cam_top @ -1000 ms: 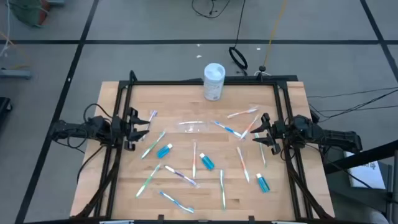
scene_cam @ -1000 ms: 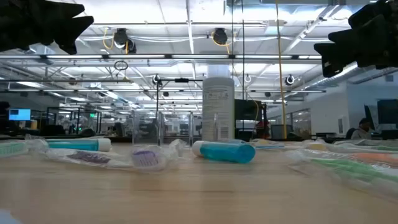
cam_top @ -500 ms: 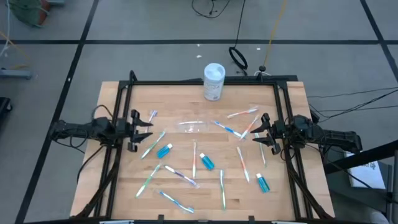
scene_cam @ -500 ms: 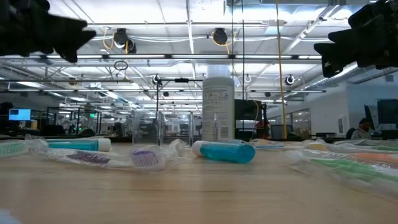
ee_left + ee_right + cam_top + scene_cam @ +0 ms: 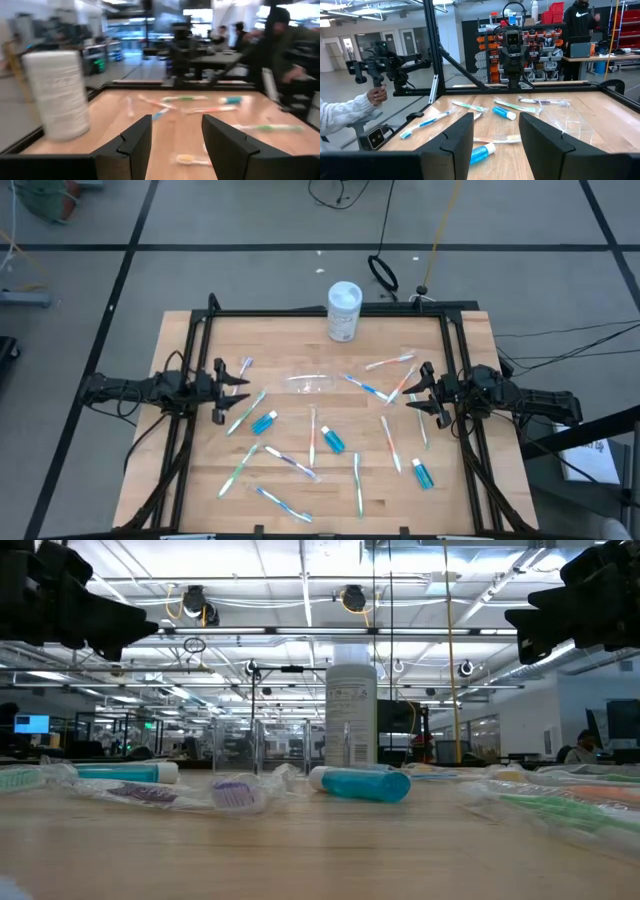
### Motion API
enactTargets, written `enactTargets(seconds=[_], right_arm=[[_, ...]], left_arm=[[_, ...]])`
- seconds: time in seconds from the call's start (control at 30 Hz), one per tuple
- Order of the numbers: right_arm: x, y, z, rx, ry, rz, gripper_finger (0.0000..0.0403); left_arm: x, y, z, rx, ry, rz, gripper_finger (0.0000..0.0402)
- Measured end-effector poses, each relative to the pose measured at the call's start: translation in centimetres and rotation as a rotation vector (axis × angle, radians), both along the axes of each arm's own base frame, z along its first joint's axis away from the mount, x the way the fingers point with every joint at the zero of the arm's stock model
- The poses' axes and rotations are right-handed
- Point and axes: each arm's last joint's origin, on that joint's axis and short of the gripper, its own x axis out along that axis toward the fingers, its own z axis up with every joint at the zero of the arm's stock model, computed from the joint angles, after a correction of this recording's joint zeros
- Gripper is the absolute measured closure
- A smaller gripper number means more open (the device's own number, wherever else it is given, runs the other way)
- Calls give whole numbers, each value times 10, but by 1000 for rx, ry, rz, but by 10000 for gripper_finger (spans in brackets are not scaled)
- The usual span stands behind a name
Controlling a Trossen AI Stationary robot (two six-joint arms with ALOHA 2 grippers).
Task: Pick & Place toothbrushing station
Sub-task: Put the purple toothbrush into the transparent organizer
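High view: overhead, facing down at a slant, whole table framed. Low view: at table-top level, close, facing across into the room. Wrist views: each looks across the table past its own fingers. All share the white container, except the right wrist view.

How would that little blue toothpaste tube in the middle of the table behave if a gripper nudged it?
The blue toothpaste tube lies flat on the table, so it can't tip. Its rounded body suggests it might roll sideways. Being small, it probably slides away easily.
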Motion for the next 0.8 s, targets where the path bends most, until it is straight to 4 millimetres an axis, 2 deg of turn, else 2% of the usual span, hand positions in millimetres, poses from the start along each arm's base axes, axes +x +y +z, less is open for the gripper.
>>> enactTargets(seconds=[0.3, 0.4, 0.53, 0.8], right_arm=[[0, 0, 0, -4, 0, -1, 252], [0, 0, 0, -4, 0, -1, 252], [0, 0, 0, -4, 0, -1, 252], [0, 0, 0, -4, 0, -1, 252]], left_arm=[[4, 4, -1, -104, 74, 139, 222], [6, 4, 9, -135, 114, 150, 222], [9, 4, 19, -195, 257, 219, 222], [36, 6, 36, -289, 391, 425, 222]])
